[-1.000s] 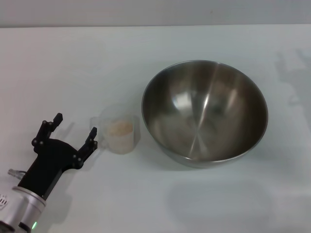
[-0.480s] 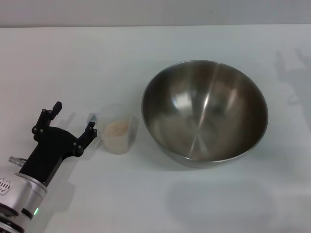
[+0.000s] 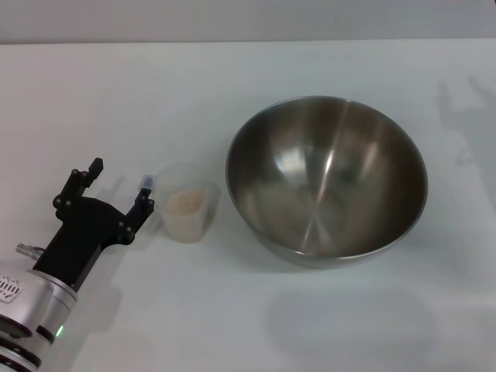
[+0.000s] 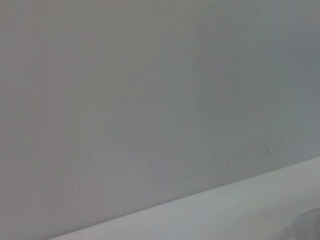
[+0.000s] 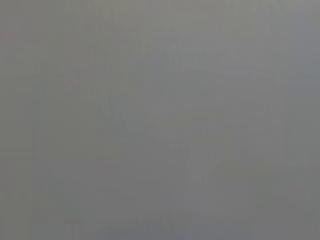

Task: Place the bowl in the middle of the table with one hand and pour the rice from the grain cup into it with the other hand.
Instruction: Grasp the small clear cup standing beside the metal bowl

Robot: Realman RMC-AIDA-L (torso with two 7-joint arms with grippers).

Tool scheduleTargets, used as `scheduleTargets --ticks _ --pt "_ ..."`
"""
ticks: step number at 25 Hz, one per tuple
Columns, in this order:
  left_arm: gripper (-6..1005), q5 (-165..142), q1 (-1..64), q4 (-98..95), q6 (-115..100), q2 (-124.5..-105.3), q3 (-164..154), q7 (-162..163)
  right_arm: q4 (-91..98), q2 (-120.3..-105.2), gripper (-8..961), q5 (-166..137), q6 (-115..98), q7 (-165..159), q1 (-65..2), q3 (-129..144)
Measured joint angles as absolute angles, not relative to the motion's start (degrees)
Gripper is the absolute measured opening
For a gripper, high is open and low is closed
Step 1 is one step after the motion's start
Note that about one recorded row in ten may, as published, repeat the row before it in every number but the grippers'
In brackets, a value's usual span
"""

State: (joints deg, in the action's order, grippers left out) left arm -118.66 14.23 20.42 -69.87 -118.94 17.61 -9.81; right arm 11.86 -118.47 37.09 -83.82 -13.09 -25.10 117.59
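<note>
The steel bowl (image 3: pixel 326 180) sits on the white table (image 3: pixel 155 101), right of the middle, empty. The clear grain cup (image 3: pixel 188 204) stands just left of it with rice (image 3: pixel 187 202) in its bottom. My left gripper (image 3: pixel 120 186) is open at the table's left, just left of the cup. Its right fingertip (image 3: pixel 145 184) is at the cup's handle side; the cup is not between the fingers. My right gripper is out of view; only its shadow shows at the far right. The wrist views show only a blank wall, a strip of table edge and, in the left one's bottom right corner, part of a rounded, greyish clear thing.
The table's far edge runs along the top of the head view. My left arm's body (image 3: pixel 35 298) fills the front left corner. A faint shadow lies on the table in front of the bowl.
My left gripper has moved slightly forward and up toward the cup. The cup has shifted a little to the left and back. The bowl has not moved.
</note>
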Motion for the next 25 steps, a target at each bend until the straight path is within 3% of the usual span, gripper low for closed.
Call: scheduleTargets --ticks 3,5,17,25 --pt "856 -118.9 14.3 20.4 -70.0 -118.98 17.6 -9.8 11.8 -118.47 544 37.1 -83.4 -13.1 -25.3 117.6" --pt "677 -119.0 14.4 20.4 -70.0 -118.99 17.6 -9.8 11.8 -118.47 544 37.2 -83.3 -13.1 -25.4 117.6" --pt "370 -118.6 15.8 20.4 -69.0 -119.09 17.9 -9.2 11.8 -118.48 544 37.4 -83.3 -13.1 -25.6 117.6" --pt "81 -118.5 16.3 22.1 -69.5 -119.09 22.8 -9.2 11.8 -118.48 544 37.5 -83.3 -13.1 -25.5 117.6"
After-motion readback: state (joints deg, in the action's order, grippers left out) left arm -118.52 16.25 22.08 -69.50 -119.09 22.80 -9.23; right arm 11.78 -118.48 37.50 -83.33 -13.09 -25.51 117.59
